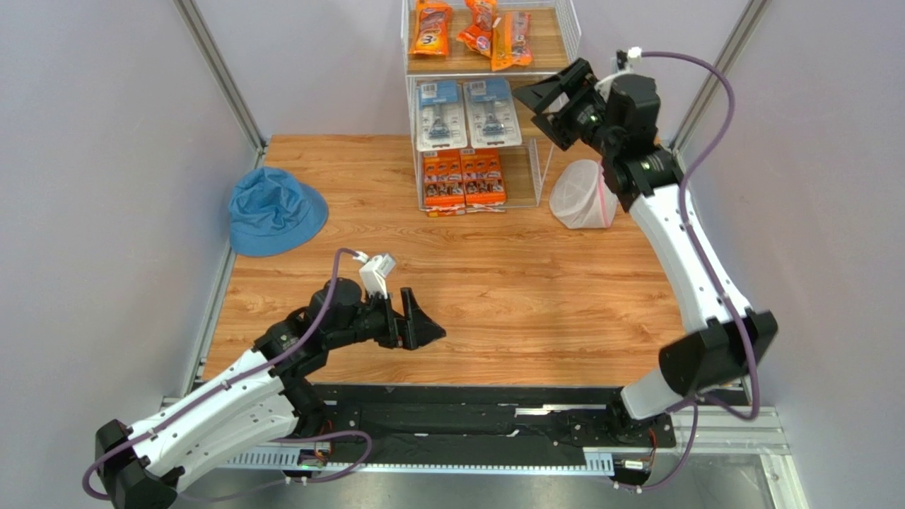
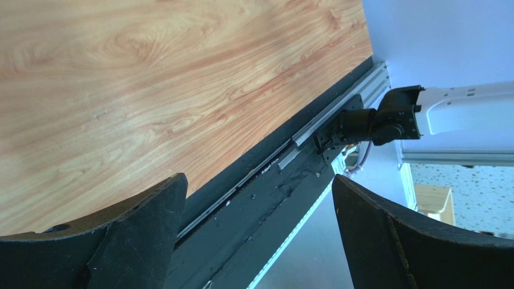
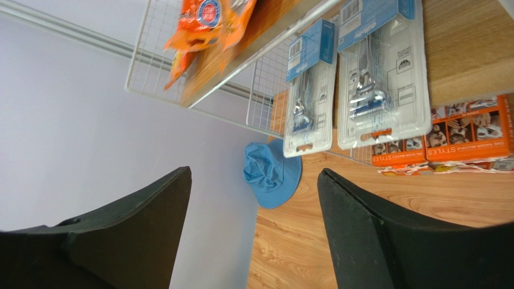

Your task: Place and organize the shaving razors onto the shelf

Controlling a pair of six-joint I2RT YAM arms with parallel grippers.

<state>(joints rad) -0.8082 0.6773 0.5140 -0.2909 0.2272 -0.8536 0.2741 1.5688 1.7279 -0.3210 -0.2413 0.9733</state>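
Observation:
The shelf stands at the back of the table and holds the shaving razors. Orange bags lie on its top board, two white and blue blister cards on the middle board, and orange multi-packs on the bottom board. My right gripper hangs open and empty just right of the middle board. Its wrist view shows the blister cards, the multi-packs and the orange bags beyond the open gripper. My left gripper is open and empty low over the near table, likewise in its own view.
A blue bucket hat lies at the table's left side, also seen as the hat in the right wrist view. A white mesh bag sits right of the shelf under the right arm. The black base rail runs along the near edge.

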